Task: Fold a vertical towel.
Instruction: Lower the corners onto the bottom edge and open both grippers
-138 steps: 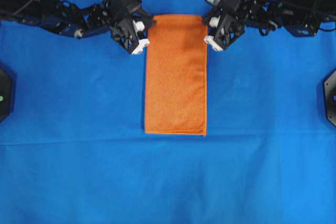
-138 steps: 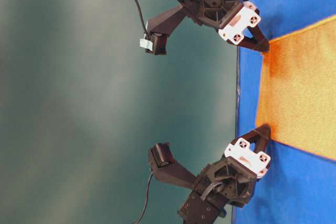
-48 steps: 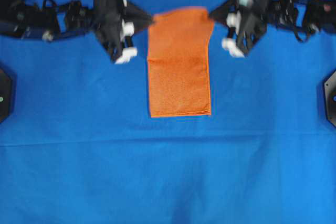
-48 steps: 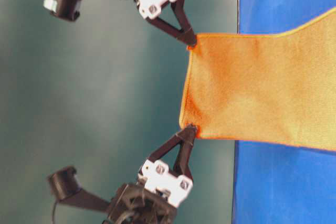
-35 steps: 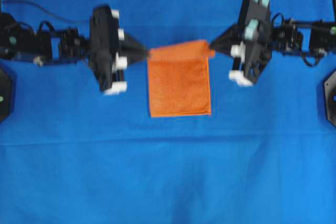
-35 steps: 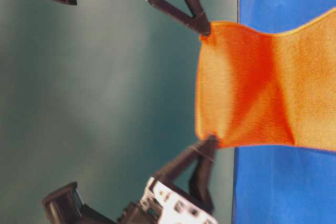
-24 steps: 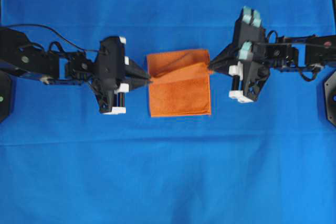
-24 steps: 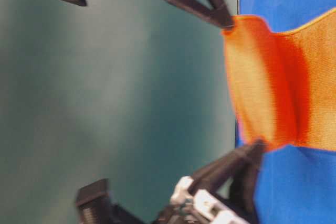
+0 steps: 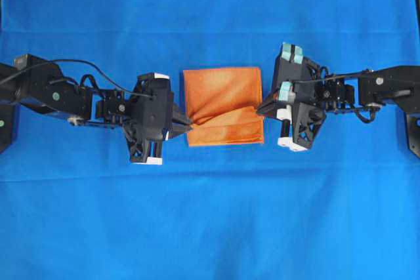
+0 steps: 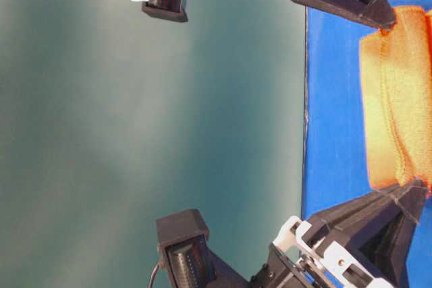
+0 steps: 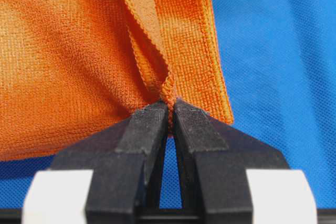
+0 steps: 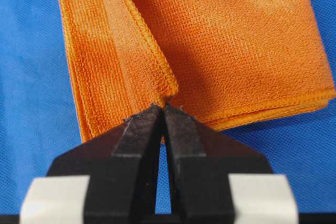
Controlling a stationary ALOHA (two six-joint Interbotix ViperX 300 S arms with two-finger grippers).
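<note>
The towel [image 9: 222, 100] lies mid-counter on the blue cloth [image 9: 210, 214], upper layer draped short of the near edge. Left hand [image 9: 187, 122] and right hand [image 9: 260, 108] flank it, each clamped on a carried corner, the left slightly nearer.

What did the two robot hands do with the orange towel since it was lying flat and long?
Both grippers pinched the towel's far corners, lifted them, and carried them toward its near edge, so the towel now lies doubled and about half as long. The left gripper and right gripper are still shut on those corners, not yet lined up with the near edge. The blue cloth stayed put, but the towel's near end slid back a little.
</note>
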